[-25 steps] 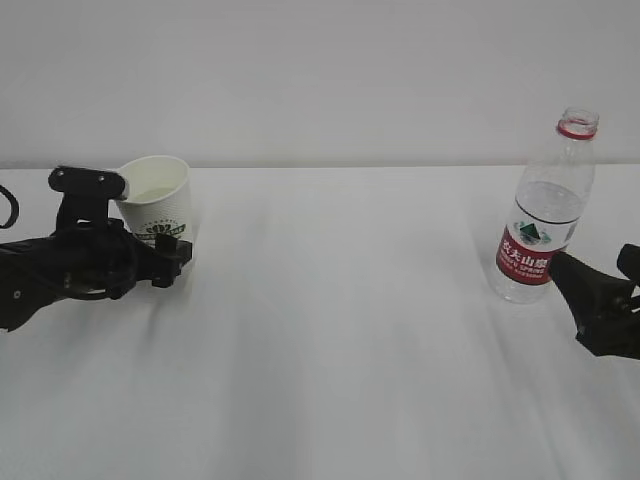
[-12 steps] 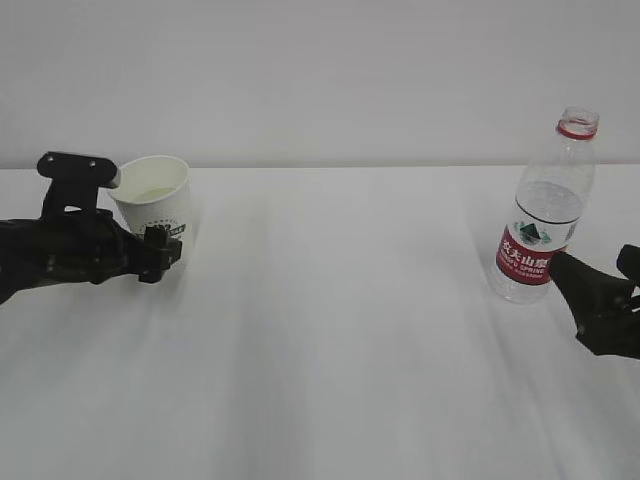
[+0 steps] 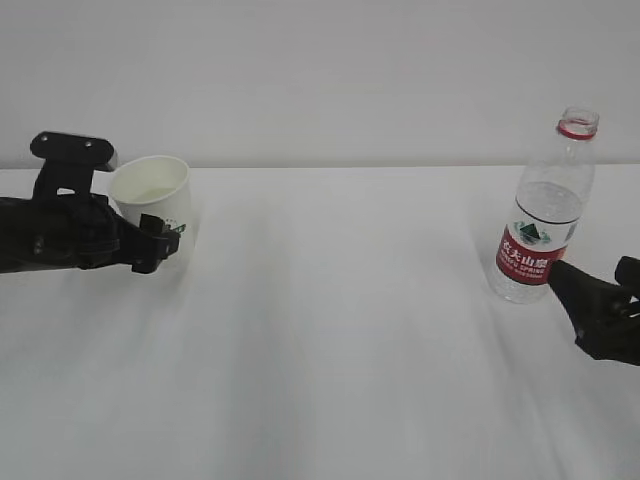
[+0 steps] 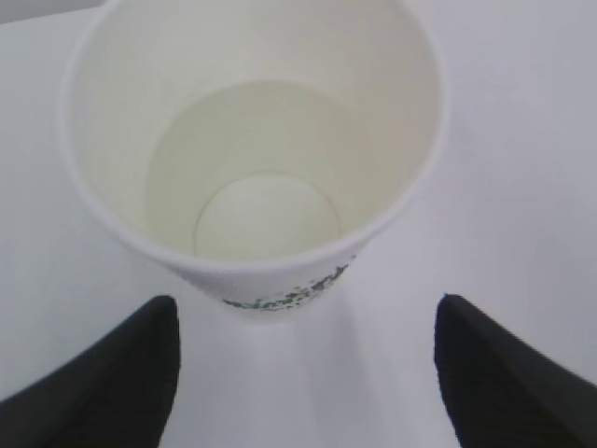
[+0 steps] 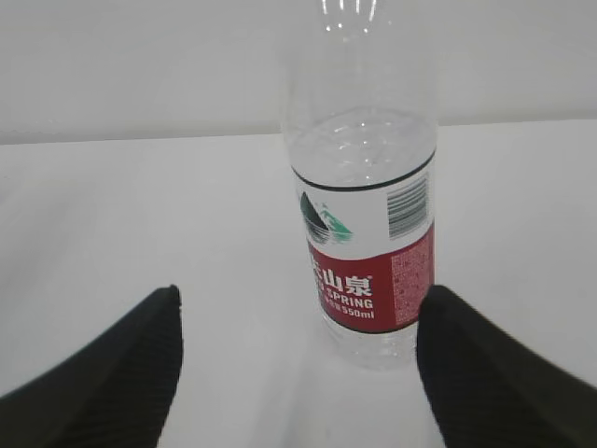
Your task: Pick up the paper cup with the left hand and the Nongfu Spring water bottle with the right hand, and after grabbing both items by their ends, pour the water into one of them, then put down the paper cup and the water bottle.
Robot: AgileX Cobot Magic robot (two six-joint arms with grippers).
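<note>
Left claw (image 4: 303,373) is lined up on the paper cup (image 3: 153,198), about to close, fingers spread and clear of it. Cup sits upright on the bench (image 3: 330,330) w/ water (image 4: 247,168) inside. Nongfu Spring bottle (image 3: 542,215) stands far right, right claw (image 5: 298,373) spread just short of it, touching nothing. Looks like both are still on the bench, task not done yet imo.

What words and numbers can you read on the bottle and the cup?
"SPRING" and "550ml": on the red label of the water bottle.
White Chinese characters above them: too blurred to read for sure.
Barcode on the label: digits too small.
Dark print under the logo on the paper cup: too blurred to read.
</note>
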